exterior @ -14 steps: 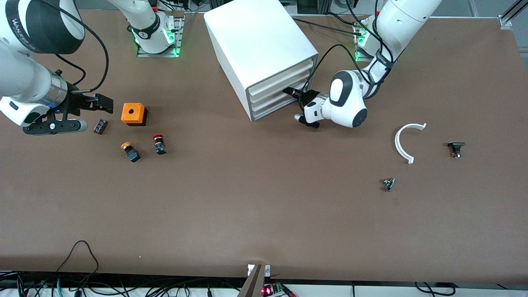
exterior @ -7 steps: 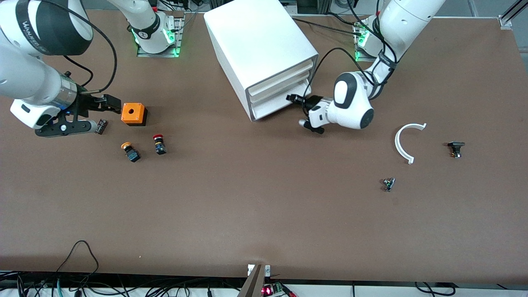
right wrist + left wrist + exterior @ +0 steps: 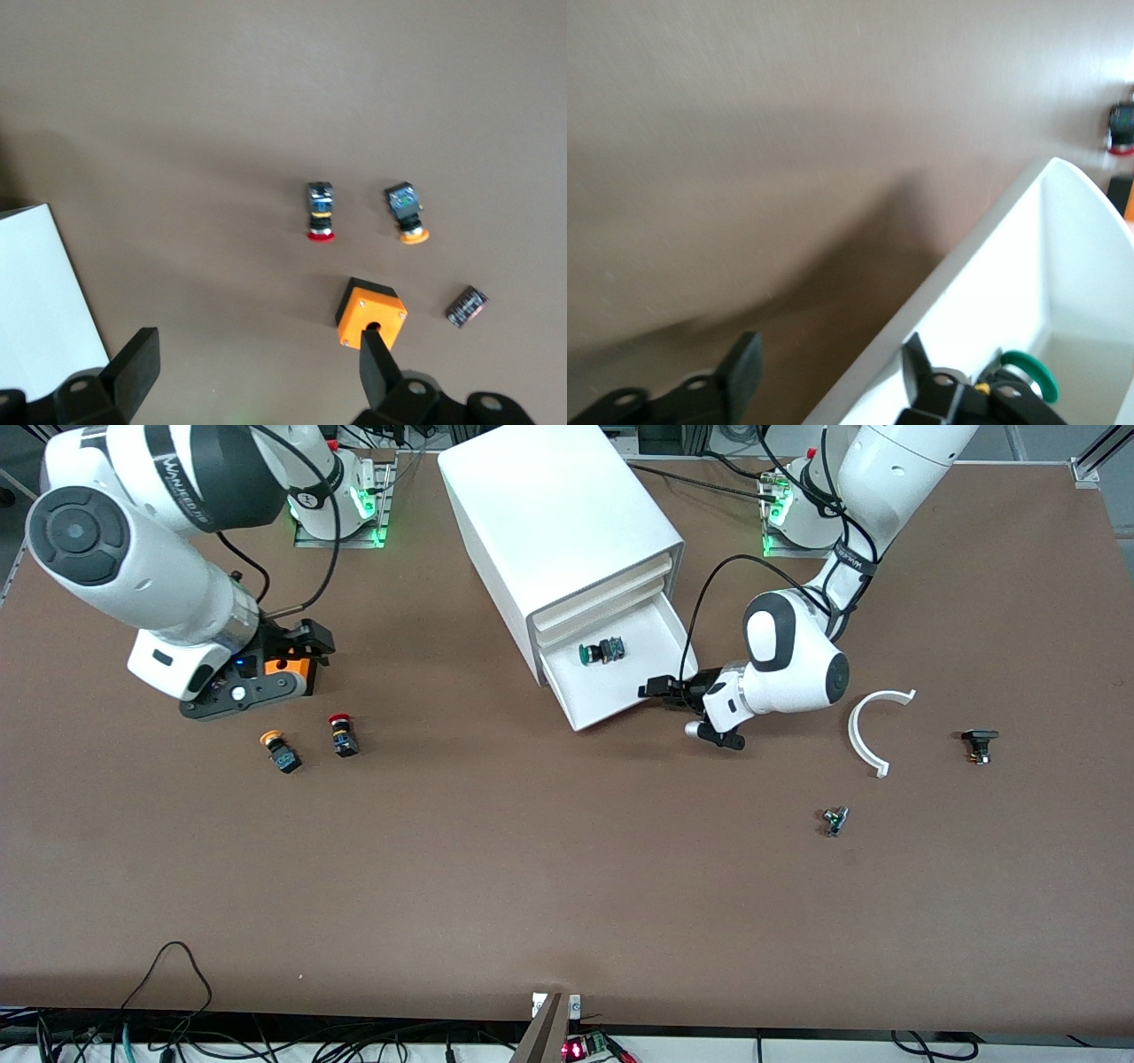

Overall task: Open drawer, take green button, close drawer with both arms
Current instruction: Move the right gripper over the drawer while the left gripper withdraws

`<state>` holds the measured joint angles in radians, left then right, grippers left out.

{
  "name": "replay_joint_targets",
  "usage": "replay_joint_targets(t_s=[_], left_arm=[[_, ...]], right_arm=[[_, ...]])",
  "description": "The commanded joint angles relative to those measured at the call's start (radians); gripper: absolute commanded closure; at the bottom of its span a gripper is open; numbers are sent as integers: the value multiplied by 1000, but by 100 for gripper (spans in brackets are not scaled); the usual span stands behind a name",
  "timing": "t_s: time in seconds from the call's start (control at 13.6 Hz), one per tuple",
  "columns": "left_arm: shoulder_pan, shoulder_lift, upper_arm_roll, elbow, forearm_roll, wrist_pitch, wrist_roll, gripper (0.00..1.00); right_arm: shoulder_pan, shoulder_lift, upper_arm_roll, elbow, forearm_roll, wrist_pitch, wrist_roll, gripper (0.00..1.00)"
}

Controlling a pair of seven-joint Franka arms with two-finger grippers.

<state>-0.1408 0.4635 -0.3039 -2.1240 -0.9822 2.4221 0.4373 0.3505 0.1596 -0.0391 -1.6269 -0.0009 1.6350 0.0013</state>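
Observation:
The lowest drawer of the white cabinet stands pulled out. The green-capped button lies on its side in it, near the cabinet. My left gripper is open at the drawer's front lip, at the corner toward the left arm's end. In the left wrist view the left gripper straddles the drawer wall, one finger outside and one inside, with the button beside the inner finger. My right gripper is open and empty over the orange box; the right wrist view shows the box at the tip of one finger.
A red-capped button and an orange-capped button lie nearer the front camera than the orange box. A small black cylinder lies beside that box. A white curved piece and two small dark parts lie toward the left arm's end.
The left gripper has pulled the lowest drawer out toward the front camera, and the green button now shows. The right arm has swung toward the cabinet, over the orange box.

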Motion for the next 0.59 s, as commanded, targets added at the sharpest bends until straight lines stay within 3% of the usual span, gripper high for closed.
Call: replay_joint_targets(t_s=[0.0,0.22,0.37,0.44,0.51], left_arm=[[45,-70,72,67,19,5,-25,0],[133,-158,75,90,20,9,-26,0],[176,-221,113,90,58,-9,-26,0],[196,-253,133,104,168,-64,-26,0],[207,-265,169,177,312,-155,-31,0]], right_arm=[[83,58,-7,83,29,9,0,0],[175,136,-2,162,32,60,-18,0],[223,201,40,212,32,123,-41,0],[228,243,74,240,30,158,-67,0],[228,285,106,274,32,192,-105,0]])
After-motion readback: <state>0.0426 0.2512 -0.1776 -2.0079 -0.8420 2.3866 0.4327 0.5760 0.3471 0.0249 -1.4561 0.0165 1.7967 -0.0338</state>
